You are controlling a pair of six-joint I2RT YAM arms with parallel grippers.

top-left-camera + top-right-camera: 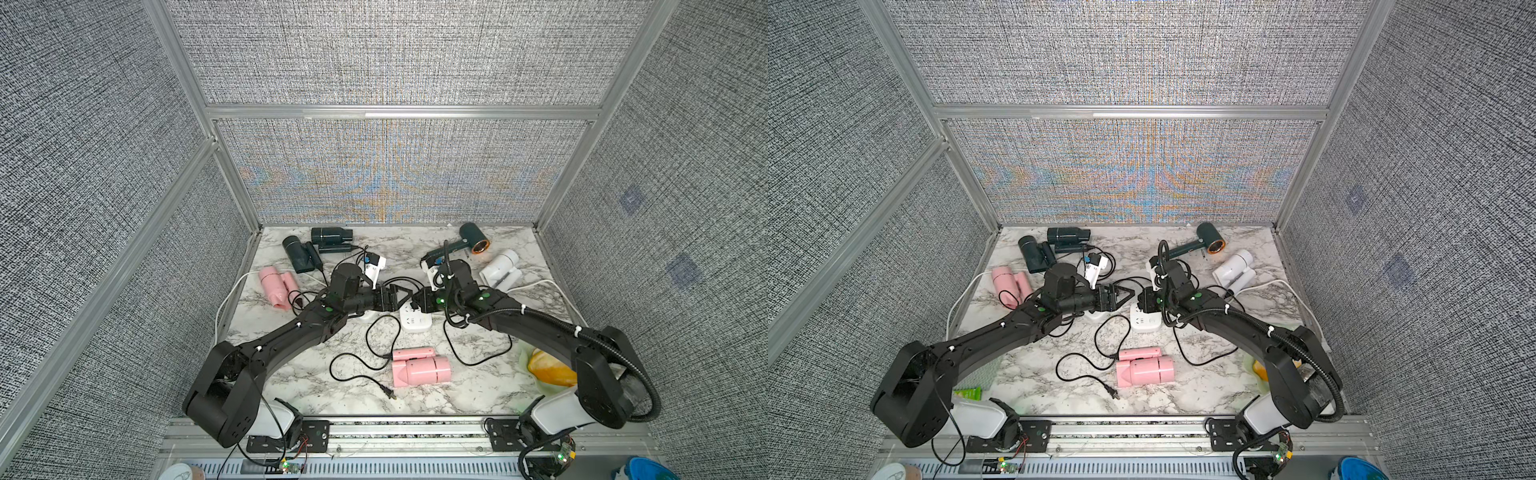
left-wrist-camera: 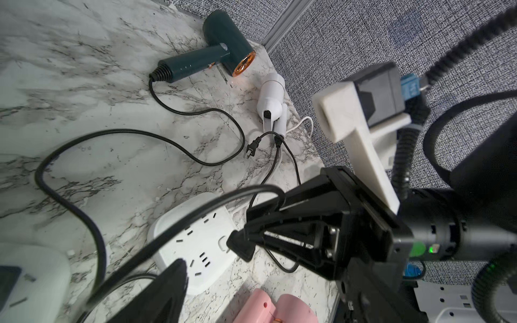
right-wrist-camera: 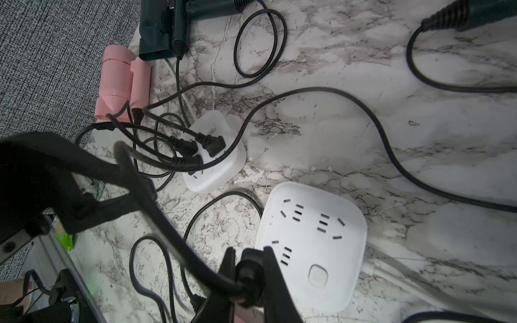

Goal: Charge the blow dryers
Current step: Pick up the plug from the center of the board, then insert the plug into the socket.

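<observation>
Six blow dryers lie on the marble table: two dark teal ones (image 1: 331, 236) (image 1: 298, 254) at the back left, a copper-ringed one (image 1: 473, 240), a white one (image 1: 500, 269), a pink one (image 1: 276, 287) at the left and another pink one (image 1: 422, 368) in front. My right gripper (image 3: 249, 258) is shut on a black plug (image 3: 249, 275) just above the edge of a white socket block (image 3: 313, 237). My left gripper (image 1: 405, 298) stands open facing it, nothing between its fingers (image 2: 167, 285). The plug's cord (image 3: 156, 212) runs close past the left gripper.
A second socket block (image 3: 212, 159) to the left carries three plugs. Loose plugs lie near the white dryer (image 2: 251, 146) and at the front (image 1: 390, 394). Black cords loop across the table's middle. Grey fabric walls close the back and sides. A yellow object (image 1: 548, 368) sits front right.
</observation>
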